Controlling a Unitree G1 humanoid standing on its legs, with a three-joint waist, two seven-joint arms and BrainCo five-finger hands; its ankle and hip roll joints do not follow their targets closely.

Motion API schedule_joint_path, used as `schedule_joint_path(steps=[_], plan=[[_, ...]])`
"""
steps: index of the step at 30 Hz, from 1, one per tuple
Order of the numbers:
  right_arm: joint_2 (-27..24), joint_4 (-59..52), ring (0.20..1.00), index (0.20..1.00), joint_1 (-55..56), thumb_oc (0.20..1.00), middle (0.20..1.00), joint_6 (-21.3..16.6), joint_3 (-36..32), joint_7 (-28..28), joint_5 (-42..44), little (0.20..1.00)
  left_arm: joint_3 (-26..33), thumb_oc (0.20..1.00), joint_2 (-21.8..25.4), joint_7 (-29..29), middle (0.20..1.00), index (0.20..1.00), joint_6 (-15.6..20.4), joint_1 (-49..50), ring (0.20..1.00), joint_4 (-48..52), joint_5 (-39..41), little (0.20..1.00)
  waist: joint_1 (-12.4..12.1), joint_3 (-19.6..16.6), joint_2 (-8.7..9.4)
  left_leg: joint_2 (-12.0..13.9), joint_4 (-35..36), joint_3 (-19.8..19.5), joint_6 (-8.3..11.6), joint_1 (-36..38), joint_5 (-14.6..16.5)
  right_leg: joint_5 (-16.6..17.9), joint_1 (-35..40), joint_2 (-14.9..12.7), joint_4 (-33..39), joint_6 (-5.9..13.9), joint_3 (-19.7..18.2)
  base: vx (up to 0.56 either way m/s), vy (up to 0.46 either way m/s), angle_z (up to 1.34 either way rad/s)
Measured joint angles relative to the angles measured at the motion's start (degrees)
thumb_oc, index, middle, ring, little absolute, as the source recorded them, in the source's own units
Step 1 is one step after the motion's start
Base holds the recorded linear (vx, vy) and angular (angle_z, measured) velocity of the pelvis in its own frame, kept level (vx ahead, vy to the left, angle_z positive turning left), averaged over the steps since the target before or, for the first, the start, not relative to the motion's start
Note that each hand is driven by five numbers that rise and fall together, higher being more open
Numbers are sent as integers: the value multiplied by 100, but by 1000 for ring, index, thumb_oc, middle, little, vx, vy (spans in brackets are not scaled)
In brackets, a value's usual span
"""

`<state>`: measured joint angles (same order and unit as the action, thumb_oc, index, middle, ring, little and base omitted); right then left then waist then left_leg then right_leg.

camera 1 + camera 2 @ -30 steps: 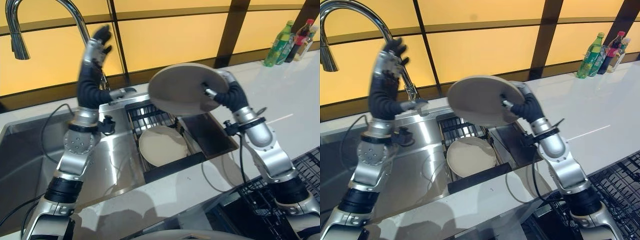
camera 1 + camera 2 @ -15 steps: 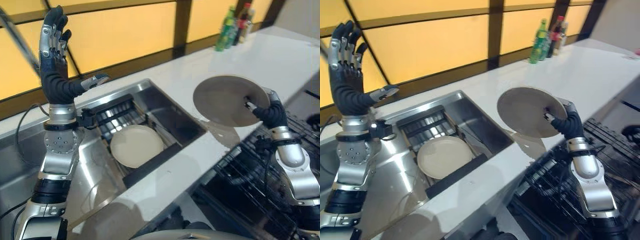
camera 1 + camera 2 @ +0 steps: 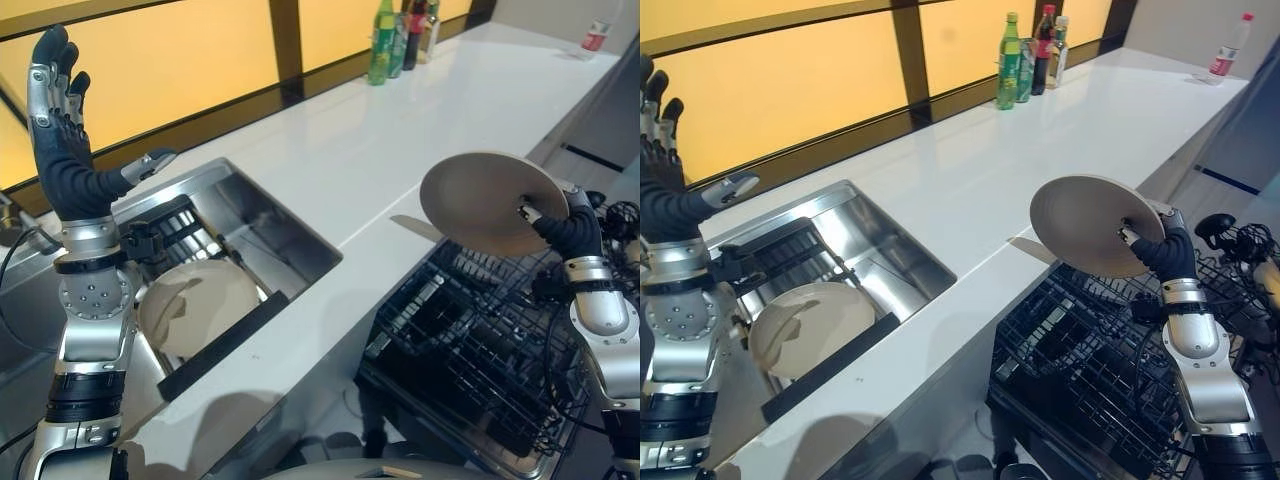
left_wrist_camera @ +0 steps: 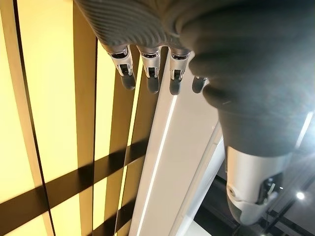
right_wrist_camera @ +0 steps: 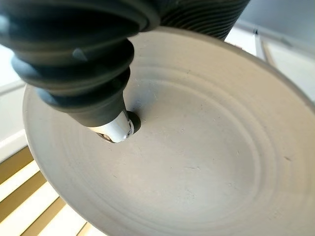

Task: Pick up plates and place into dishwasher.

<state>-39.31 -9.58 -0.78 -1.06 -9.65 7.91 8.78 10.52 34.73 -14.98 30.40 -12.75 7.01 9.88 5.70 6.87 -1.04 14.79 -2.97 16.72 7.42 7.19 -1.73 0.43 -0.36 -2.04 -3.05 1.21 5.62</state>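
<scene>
The right hand [image 3: 1160, 245] pinches one plate [image 3: 1085, 225] above the dishwasher rack [image 3: 1090, 380], unplaced; another plate [image 3: 810, 325] waits in the sink [image 3: 880, 250]; the left hand [image 3: 55, 95] is raised, fingers straight.

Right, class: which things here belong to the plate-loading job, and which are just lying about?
Job: held plate, right hand pinching it, dishwasher rack, second plate in the sink.

Lying about: bottles on the countertop, another bottle; left hand raised, idle.

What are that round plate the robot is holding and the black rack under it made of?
The round grey plate in the right hand looks like matte glazed ceramic: stiff, with faint concentric rings. The black dishwasher rack looks like coated metal wire: thin dark grid bars.
</scene>
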Motion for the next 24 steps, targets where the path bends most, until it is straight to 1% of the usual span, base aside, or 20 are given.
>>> schedule_joint_path(steps=[3,4,6,7,8,9,10,11,12,13,15,17,19,20,22,24], plan=[[0,369,200,200,5,200,200,96,-16,-126,-257,200,36,1000,0,45,1000,1000,30,141,1000,0,0,1000,13,4,25,-21,-197,-283,50,9,37,5,76,13,70,-4,-144,-27,-28,-21],[0,459,200,200,19,200,200,173,-16,-197,-320,200,101,1000,-1,45,1000,1000,31,209,1000,1,-1,1000,5,8,31,-39,-265,-445,74,14,54,9,75,20,75,-7,-205,-40,-4,-25],[4,629,200,200,42,200,200,284,-10,-347,-502,200,406,1000,12,35,1000,1000,31,321,1000,3,0,1000,-26,79,145,-114,-413,-996,114,-107,93,77,42,-22,114,-33,-448,-29,11,-28],[-3,761,200,200,27,200,200,336,10,-418,-568,200,499,1000,15,16,1000,1000,33,380,1000,2,0,1000,-83,96,173,-191,-205,-1291,157,-46,222,106,0,-11,140,-42,-586,15,19,-48],[-2,928,200,200,9,200,200,396,9,-491,-615,200,556,1000,16,0,1000,1000,32,463,1000,3,-8,1000,-115,95,137,-293,128,-1443,140,87,209,132,-38,32,169,-60,-720,12,36,-54],[-5,1060,200,200,-13,200,200,456,8,-538,-657,200,619,1000,16,-2,1000,1000,32,506,1000,3,-11,1000,-154,110,35,-300,276,-1369,100,163,271,154,-48,107,187,-22,-750,-2,43,-36],[-3,1128,200,200,30,200,200,530,7,-568,-751,200,670,1000,14,-11,1000,1000,33,504,1000,6,-9,1000,-102,125,-67,-242,323,-1305,85,223,445,164,-81,168,181,52,-737,-13,66,-15],[7,1194,200,200,71,200,200,581,11,-615,-844,200,706,1000,14,-21,1000,1000,32,503,1000,6,-9,1000,-61,151,-138,-219,359,-1262,195,213,569,202,-137,172,183,110,-746,-16,53,-10],[24,1268,200,200,119,200,200,624,22,-642,-936,200,709,1000,15,-26,1000,1000,31,506,1000,5,-9,1000,-48,170,-141,-224,392,-1213,277,202,621,240,-188,130,184,165,-771,-13,59,-18],[54,1348,200,200,179,200,200,661,59,-685,-961,200,714,1000,13,-31,1000,1000,23,509,1000,5,-3,1000,-43,191,-87,-306,392,-1132,236,205,616,275,-198,33,202,216,-783,0,58,-16],[111,1447,200,200,321,200,200,705,118,-791,-1024,200,765,1000,25,-54,1000,1000,21,509,1000,6,0,1000,-30,173,-39,-408,431,-1086,127,218,647,308,-194,-85,287,271,-784,4,49,-8],[181,1549,200,200,363,200,200,724,133,-925,-1064,200,855,1000,25,-85,1000,1000,19,510,1000,6,1,1000,-20,176,-40,-417,451,-1074,110,206,619,388,-184,-101,351,280,-746,0,0,0],[152,1734,200,200,362,200,200,732,130,-1111,-1066,200,857,1000,25,-81,1000,1000,18,510,1000,30,-1,1000,-21,198,-93,-410,432,-1067,101,175,605,453,-173,-92,428,295,-747,84,-11,-2],[145,1846,200,200,362,200,200,730,140,-1185,-1068,200,856,1000,23,-80,1000,1000,15,510,1000,29,-1,1000,-24,195,-122,-405,444,-1072,101,180,607,474,-120,-94,525,273,-732,76,-23,4],[145,2039,200,200,370,200,200,730,189,-1316,-1069,200,857,1000,23,-74,1000,1000,14,509,1000,29,-2,1000,-10,202,-155,-402,454,-1074,132,208,589,566,11,-98,701,305,-687,29,-45,9],[141,2125,200,200,373,200,200,724,319,-1412,-1069,200,856,1000,23,-54,1000,1000,4,506,1000,28,-2,1000,-11,198,-162,-395,458,-1072,134,207,588,632,68,-91,823,293,-674,31,-59,4]])
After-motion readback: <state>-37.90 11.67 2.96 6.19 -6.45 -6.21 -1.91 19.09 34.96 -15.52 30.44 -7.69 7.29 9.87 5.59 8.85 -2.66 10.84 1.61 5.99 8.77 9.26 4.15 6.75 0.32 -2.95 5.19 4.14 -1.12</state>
